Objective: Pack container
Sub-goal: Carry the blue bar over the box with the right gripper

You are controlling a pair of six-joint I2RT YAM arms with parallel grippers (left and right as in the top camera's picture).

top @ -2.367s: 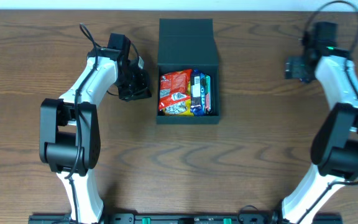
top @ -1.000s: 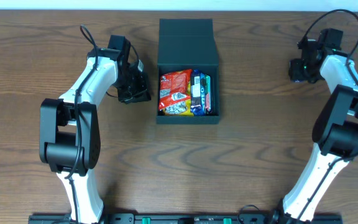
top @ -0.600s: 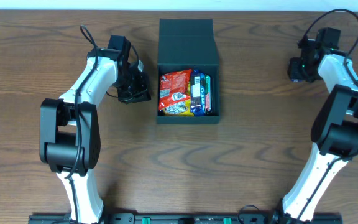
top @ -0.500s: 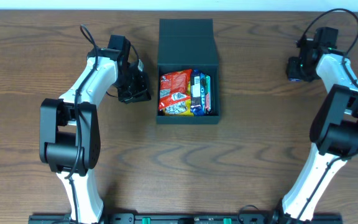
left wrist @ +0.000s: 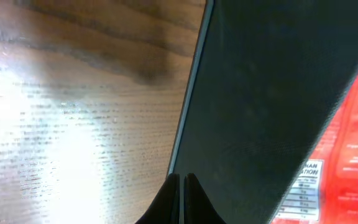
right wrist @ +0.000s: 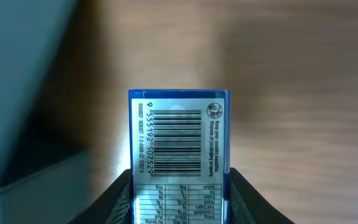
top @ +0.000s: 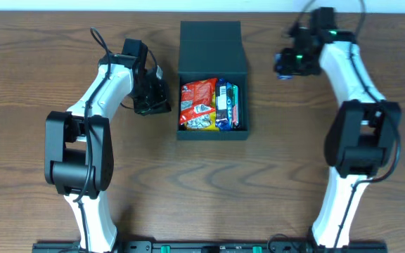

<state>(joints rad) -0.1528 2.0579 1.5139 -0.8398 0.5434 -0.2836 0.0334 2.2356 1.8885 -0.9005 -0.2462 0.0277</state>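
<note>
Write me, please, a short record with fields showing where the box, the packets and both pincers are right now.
box: open, lid flipped back
contents: red packet on the left, dark blue packet beside it
left pincer: shut, empty, next to the box's left wall
right pincer: shut on a blue barcoded packet, to the right of the lid
packing: held packet not yet in the box

You have a brown wood-grain counter (top: 273, 176) under everything, darker streaks running left to right, with a bright glare on it in the left wrist view. A black rail (top: 209, 247) with green fittings lines its near edge, a pale strip (top: 83, 4) its far edge
</note>
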